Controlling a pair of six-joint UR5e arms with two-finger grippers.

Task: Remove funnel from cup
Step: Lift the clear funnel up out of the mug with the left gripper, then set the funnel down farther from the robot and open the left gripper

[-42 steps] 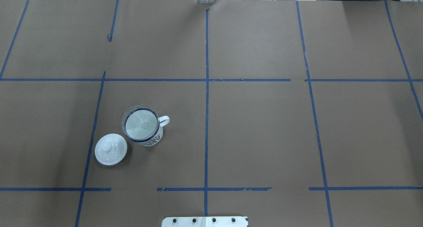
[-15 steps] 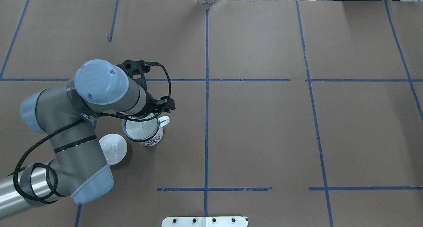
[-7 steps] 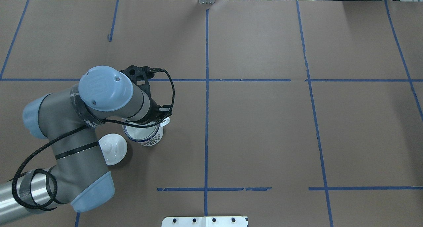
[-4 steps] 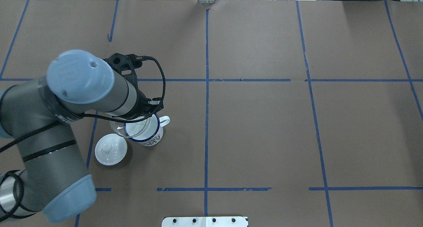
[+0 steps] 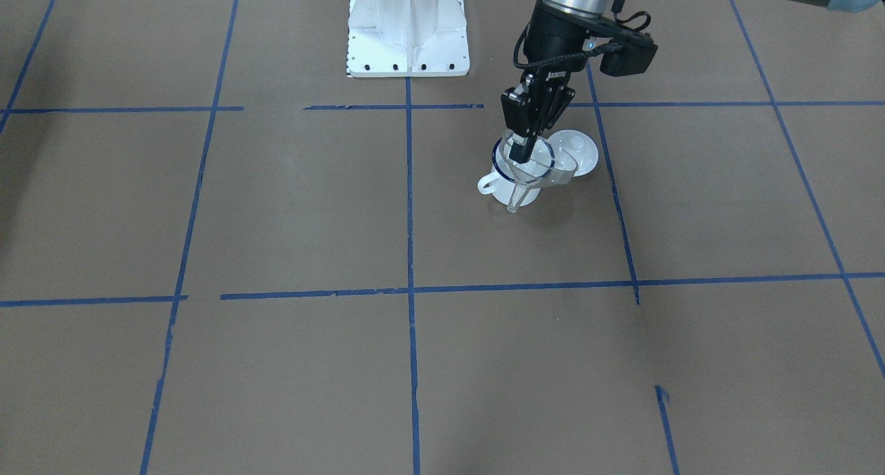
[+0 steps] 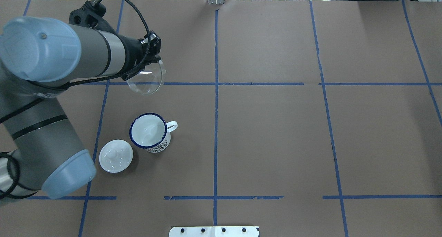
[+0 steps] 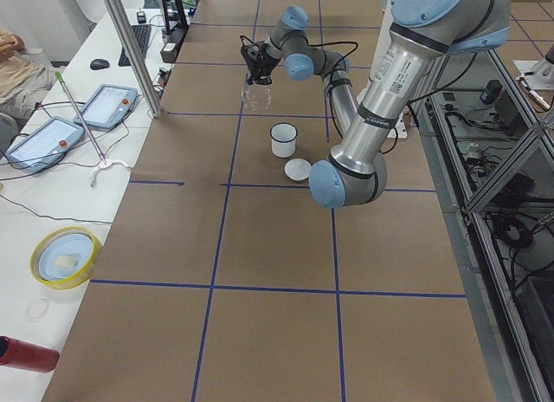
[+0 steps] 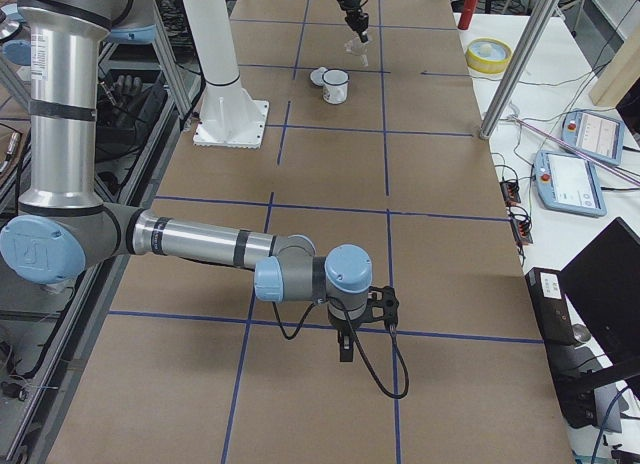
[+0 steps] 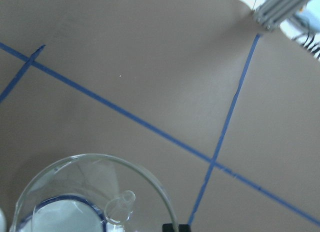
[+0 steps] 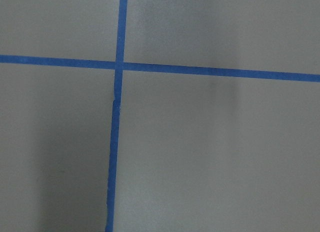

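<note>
Brown paper covers the bench (image 6: 276,144), gridded with blue tape (image 6: 216,126); alongside, a white side table (image 7: 65,190) holds a tablet (image 7: 108,106).

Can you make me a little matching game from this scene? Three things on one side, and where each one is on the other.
Things:
1. funnel
2. cup
3. lid

Places:
A. flat on the table, beside the cup
B. in the air, held by the left gripper
C. upright on the table, empty

Pairs: 1-B, 2-C, 3-A.
</note>
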